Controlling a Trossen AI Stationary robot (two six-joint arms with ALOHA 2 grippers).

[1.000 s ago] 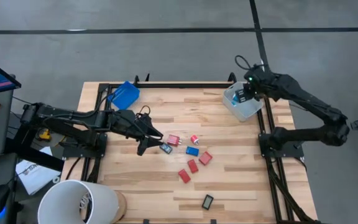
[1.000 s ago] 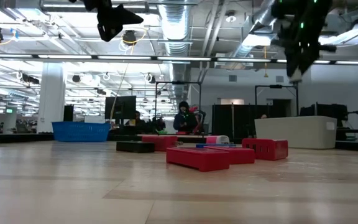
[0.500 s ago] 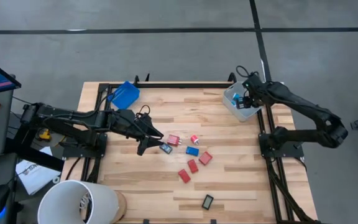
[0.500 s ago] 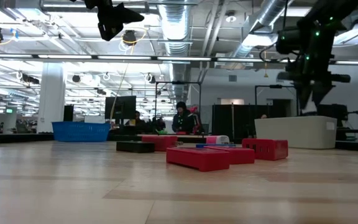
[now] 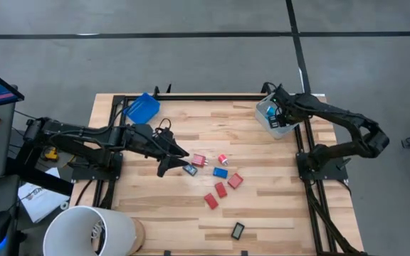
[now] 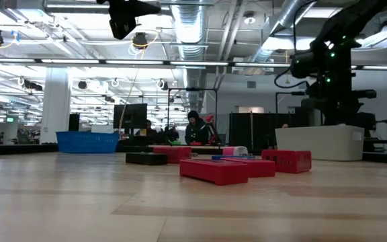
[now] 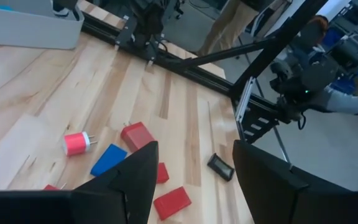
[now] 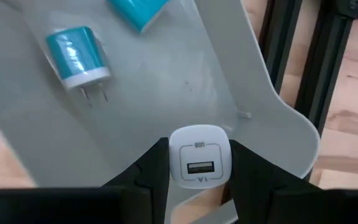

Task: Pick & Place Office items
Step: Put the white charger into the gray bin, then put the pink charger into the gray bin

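Observation:
My right gripper [image 8: 199, 186] reaches down into the clear grey bin [image 5: 274, 118] at the table's far right and is shut on a white USB charger [image 8: 199, 163]. A cyan plug charger [image 8: 79, 56] and another cyan piece [image 8: 138, 11] lie on the bin floor. My left gripper [image 5: 173, 161] hangs open above the table, just left of the scattered office items: red blocks [image 5: 221, 190], a blue block [image 5: 220, 172], a red plug [image 5: 223, 158] and a black rectangle [image 5: 238, 230], all lying flat on the wood. My right gripper pinches the white USB charger by its two opposite side faces [image 8: 174, 163], between the two fingers. Its port face is turned toward the wrist camera. The fingers come from above, pointing down into the bin. Whether the charger touches the bin floor cannot be told.
A blue tray [image 5: 142, 108] sits at the table's far left corner. A white bucket [image 5: 91, 231] stands off the near left corner. Black frame rails [image 5: 301, 153] run along the table's edges. People show in the room behind the table [image 6: 195, 128].
My right gripper has come down from above the bin into it, moving slightly toward the table's near side, still shut on the white charger. In the low view it has dropped from the top of the picture to behind the bin wall.

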